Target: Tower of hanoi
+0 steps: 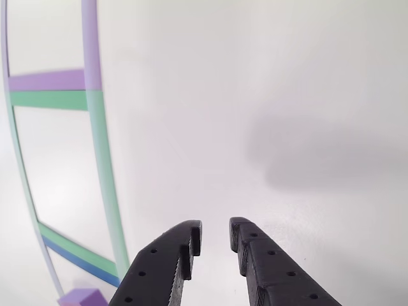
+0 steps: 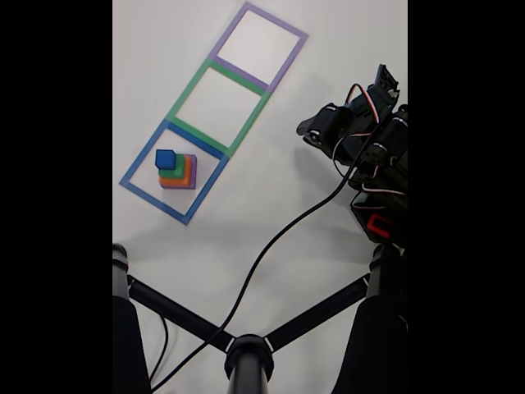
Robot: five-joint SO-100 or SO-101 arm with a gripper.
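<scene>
The tower of hanoi stands stacked inside the blue tape square [image 2: 135,169] in the fixed view. The small blue cube [image 2: 165,158] is on top, with green [image 2: 179,169], salmon-orange [image 2: 187,175] and the flat purple block [image 2: 194,171] showing beneath it. My arm [image 2: 361,135] is off to the right, well apart from the stack. In the other view my gripper [image 1: 215,233] hangs over bare white table, its black toothed fingers slightly apart with nothing between them. A corner of the purple block [image 1: 81,298] peeks in at the bottom left.
Green [image 2: 187,90] and purple [image 2: 277,20] tape squares continue the row beyond the blue one. A black cable [image 2: 279,246] runs across the table from the arm. Black stand bars [image 2: 246,353] cross the near edge of the fixed view.
</scene>
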